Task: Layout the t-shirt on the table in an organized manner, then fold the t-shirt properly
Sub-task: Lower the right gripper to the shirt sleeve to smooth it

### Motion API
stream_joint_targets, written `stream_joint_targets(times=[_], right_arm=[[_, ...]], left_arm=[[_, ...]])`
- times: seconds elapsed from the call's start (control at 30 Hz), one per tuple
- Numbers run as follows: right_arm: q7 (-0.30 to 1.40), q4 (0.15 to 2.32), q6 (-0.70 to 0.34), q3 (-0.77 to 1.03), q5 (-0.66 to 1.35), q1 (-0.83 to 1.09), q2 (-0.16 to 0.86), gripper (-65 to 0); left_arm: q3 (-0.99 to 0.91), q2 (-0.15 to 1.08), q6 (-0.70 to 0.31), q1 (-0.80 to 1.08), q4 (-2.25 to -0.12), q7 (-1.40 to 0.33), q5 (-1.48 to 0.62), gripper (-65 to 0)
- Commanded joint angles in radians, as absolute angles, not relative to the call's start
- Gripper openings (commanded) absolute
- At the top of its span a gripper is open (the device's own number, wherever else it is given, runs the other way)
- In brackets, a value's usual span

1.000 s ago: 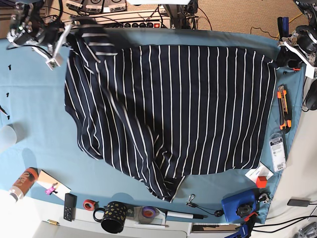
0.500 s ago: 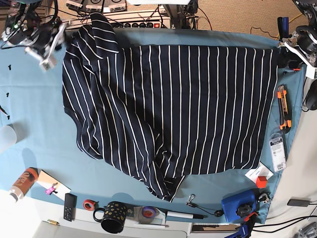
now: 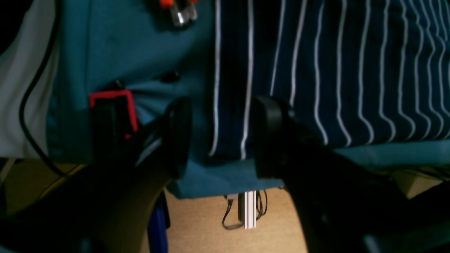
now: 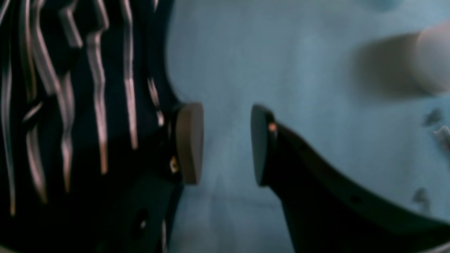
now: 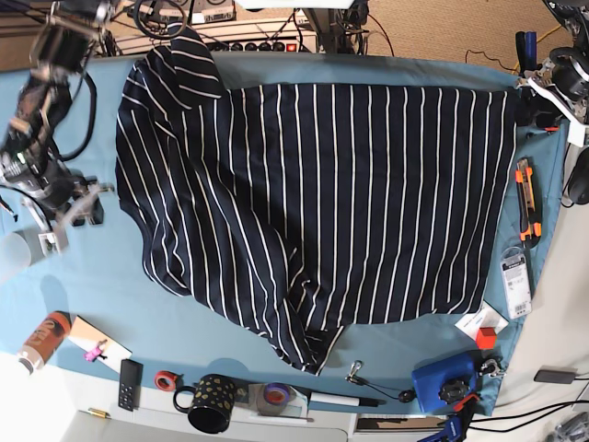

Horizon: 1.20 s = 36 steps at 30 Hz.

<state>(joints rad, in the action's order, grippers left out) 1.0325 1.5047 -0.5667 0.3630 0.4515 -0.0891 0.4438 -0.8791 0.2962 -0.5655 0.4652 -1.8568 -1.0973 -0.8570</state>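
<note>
We look down on the table (image 5: 83, 304), its teal cloth running almost edge to edge, with a dark spotted mug (image 5: 210, 403), a tape roll (image 5: 166, 378) and a blue box (image 5: 444, 381) lined along its near edge. The t-shirt (image 5: 331, 203) lies flat across the middle and far side, its long axis running from the left edge toward the right edge, stripes crossing from far to near; one sleeve points to the far left corner and a fold of cloth sags toward the near edge. The right gripper (image 5: 66, 214) hovers over bare cloth by the left edge, arm bent back toward the far left corner, jaws apart and empty; its wrist view shows the shirt's hem just beside one pale pad (image 4: 190, 142). The left gripper (image 3: 218, 137) sits at the far right corner, jaws spread either side of the shirt's corner without pinching it, which only its wrist view reveals.
</note>
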Motion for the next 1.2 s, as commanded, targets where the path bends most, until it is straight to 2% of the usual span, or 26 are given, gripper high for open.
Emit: stream_joint_targets(times=[0.0, 0.3, 0.47, 0.6, 0.73, 0.97, 1.17], right_arm=[[0.971, 1.473, -0.565, 0.345, 0.453, -0.148, 0.465, -42.5], [0.872, 1.060, -0.532, 0.084, 0.387, -0.466, 0.457, -42.5], [0.849, 0.912, -0.556, -0.065, 0.403, -0.557, 0.456, -42.5], [0.829, 0.913, -0.562, -0.130, 0.402, -0.557, 0.443, -43.5], [0.838, 0.913, -0.571, -0.131, 0.401, -0.557, 0.397, -65.0], [0.889, 1.022, -0.571, -0.130, 0.369, -0.553, 0.330, -65.0], [1.050, 1.383, -0.585, -0.130, 0.377, -0.461, 0.330, -65.0]], left_arm=[[-0.887, 0.313, -0.566, 0.468, -1.871, -1.076, -0.875, -36.4], [-0.887, 0.313, -0.566, 0.463, -1.871, -1.073, -0.876, -36.4], [-0.887, 0.313, -0.566, 0.463, -1.871, -1.073, -0.888, -36.4], [-0.887, 0.313, -0.575, 0.463, -1.871, -1.073, -0.902, -36.4], [-0.887, 0.312, -0.577, 0.454, -1.871, -1.073, -0.905, -36.4], [-0.887, 0.310, -0.577, 0.446, -1.871, -1.073, -0.920, -36.4], [-0.887, 0.310, -0.577, 0.446, -1.871, -1.073, -0.920, -36.4]])
